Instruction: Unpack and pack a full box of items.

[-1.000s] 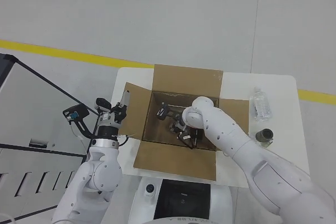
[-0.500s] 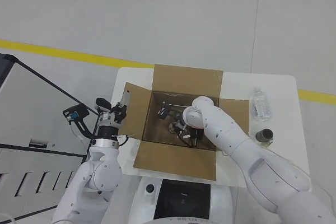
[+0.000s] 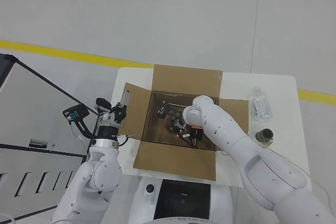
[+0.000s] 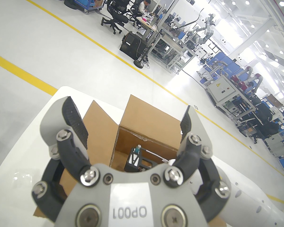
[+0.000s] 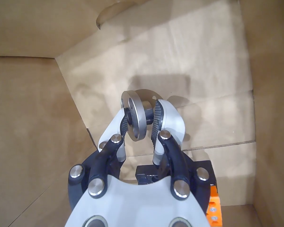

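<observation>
An open cardboard box [image 3: 187, 75] stands mid-table. My right arm [image 3: 210, 115] goes down into it. Inside, my right gripper [image 5: 142, 116] is shut on a silver metal flange [image 5: 135, 119], a disc with bolt holes and a short hub, held just above the box floor [image 5: 156, 55]. A black block with an orange part [image 5: 214, 207] lies behind the gripper. My left gripper [image 4: 128, 106] is open and holds nothing, off the box's left flap [image 3: 131, 106]. Past its fingers a black item [image 4: 136, 160] stands inside the box [image 4: 144, 109].
A clear plastic bottle [image 3: 260, 104] lies on the white table [image 3: 280, 84] right of the box. A dark cylindrical part [image 3: 264, 135] sits nearer the front. The box walls [image 5: 26, 107] close in around the right gripper.
The right arm has shifted slightly inside the box, and its gripper has just closed on the flange. The left arm has not moved.
</observation>
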Controlling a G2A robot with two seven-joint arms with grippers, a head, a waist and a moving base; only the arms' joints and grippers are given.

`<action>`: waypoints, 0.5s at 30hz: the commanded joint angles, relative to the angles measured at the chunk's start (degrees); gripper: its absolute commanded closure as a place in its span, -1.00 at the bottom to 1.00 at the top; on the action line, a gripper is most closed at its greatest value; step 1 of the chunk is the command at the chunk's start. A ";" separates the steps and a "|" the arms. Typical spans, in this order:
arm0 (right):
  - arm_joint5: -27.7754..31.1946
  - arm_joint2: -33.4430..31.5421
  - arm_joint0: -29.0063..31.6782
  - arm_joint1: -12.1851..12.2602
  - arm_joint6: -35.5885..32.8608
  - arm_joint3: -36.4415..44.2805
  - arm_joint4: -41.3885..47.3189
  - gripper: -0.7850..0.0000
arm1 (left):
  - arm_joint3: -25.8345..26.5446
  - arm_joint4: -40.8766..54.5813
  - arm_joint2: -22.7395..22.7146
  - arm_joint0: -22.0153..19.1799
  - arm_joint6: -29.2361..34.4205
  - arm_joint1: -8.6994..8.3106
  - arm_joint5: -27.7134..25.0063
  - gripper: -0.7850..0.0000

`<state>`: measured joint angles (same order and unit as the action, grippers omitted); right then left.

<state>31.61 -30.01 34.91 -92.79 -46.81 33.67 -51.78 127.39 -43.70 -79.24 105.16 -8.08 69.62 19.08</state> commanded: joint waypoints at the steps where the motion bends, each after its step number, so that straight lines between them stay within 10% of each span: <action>1: 0.25 -0.12 -0.13 0.04 0.44 -0.27 -0.26 1.00 | 0.00 0.00 0.00 0.01 0.00 0.00 -0.01 -1.00; 15: 4.42 -2.67 -0.46 1.45 3.35 -0.25 0.26 1.00 | 0.00 0.00 0.00 0.01 0.00 0.00 -0.01 -1.00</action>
<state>35.99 -32.61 34.43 -91.40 -43.48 33.32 -51.47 127.39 -43.70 -79.24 105.16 -8.08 69.62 19.08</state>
